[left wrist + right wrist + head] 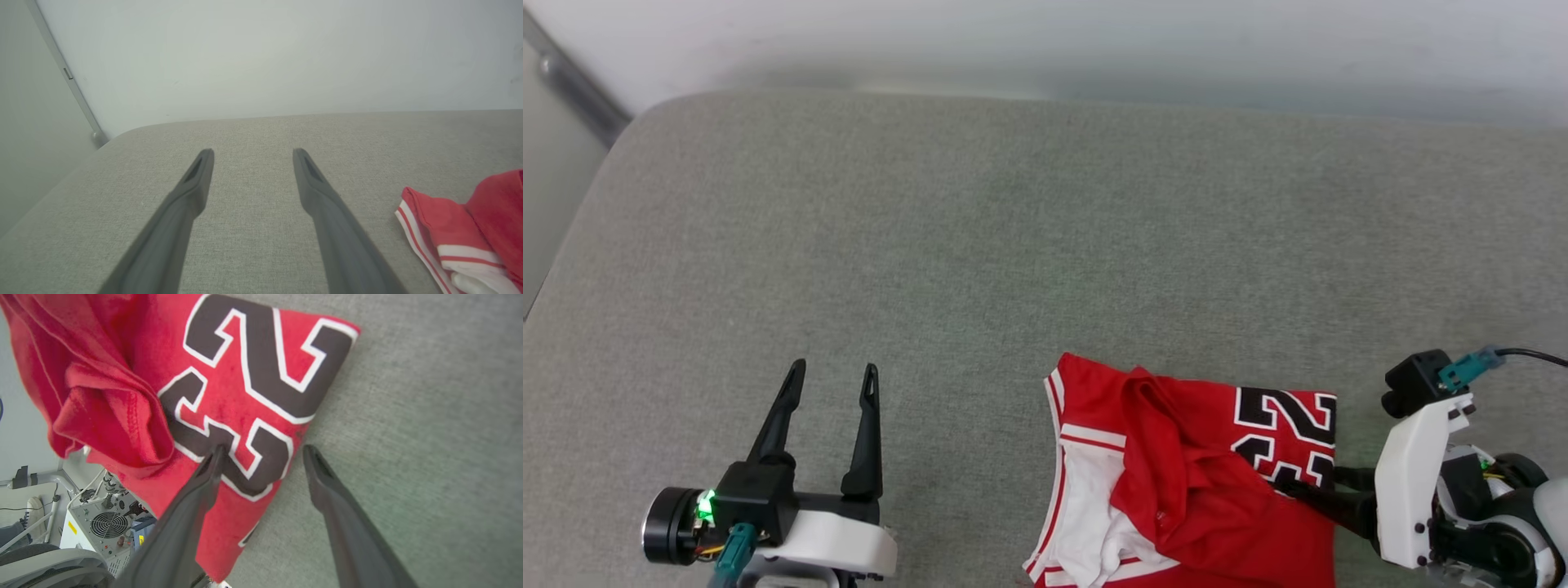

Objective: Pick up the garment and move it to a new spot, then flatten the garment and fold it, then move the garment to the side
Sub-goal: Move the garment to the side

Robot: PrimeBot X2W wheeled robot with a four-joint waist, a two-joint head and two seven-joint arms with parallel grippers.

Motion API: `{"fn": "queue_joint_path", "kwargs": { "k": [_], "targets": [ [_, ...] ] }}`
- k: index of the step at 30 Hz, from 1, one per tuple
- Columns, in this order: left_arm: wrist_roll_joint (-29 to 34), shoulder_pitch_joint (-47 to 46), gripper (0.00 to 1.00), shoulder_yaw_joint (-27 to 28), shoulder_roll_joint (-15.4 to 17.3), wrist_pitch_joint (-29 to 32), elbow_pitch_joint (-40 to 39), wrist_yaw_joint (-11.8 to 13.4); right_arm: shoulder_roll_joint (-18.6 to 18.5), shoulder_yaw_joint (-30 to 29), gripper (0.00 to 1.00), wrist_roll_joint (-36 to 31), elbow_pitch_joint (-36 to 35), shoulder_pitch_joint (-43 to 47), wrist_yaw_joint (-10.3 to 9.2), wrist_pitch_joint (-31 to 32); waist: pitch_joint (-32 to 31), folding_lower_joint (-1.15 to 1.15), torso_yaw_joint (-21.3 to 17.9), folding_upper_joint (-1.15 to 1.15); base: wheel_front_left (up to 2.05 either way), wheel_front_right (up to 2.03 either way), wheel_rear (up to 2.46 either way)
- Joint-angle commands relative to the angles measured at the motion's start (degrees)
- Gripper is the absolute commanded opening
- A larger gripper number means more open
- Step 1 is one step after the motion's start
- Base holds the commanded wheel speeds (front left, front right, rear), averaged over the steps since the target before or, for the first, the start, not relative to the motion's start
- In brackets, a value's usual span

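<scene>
Two right fingers (200, 494) astride garment (229, 416) edge

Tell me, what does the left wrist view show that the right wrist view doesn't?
Left wrist view, not the right: the open left gripper over bare grey cushion, a grey strip up the wall, the garment's striped trim. Right wrist view, not the left: the open right gripper at the garment's black numerals, a fan-fronted box beyond the cushion's edge. Both: red garment and grey cushion.
</scene>
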Motion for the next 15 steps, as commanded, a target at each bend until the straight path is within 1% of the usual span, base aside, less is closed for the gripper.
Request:
{"fn": "queue_joint_path", "kwargs": {
  "k": [1,3,9,14,15],
  "targets": [
    [-0.1,-1.1,1.0,-0.2,0.0,-0.1,0.0,-0.2,0.4,0.2,1.0,0.1,0.6,0.1,-0.02,-1.0,1.4,0.0,1.1,0.0,0.0,0.0,0.0],
    [-0.2,-1.7,1.0,-0.2,0.0,-0.1,0.1,-0.4,1.4,1.0,1.0,0.8,1.7,0.1,-0.02,-1.5,2.1,0.0,1.5,0.0,0.0,0.0,0.0],
    [-0.3,-2.8,1.0,-0.3,-0.1,-0.1,0.3,-0.6,2.7,4.5,1.0,1.5,4.5,0.1,-0.03,-2.9,3.6,0.0,2.2,0.0,0.0,0.0,0.0],
    [-0.6,-3.4,1.0,-0.6,-0.1,-0.1,0.5,-0.5,2.0,9.0,1.0,0.6,6.8,1.1,-0.06,-3.3,4.2,0.0,2.7,0.0,0.0,0.0,0.0],
    [-0.6,-3.4,1.0,-0.6,-0.1,-0.1,0.5,-0.4,2.0,9.6,0.75,0.6,7.1,1.0,-0.06,-3.7,4.3,0.0,2.7,0.0,0.0,0.0,0.0]
  ]
}}
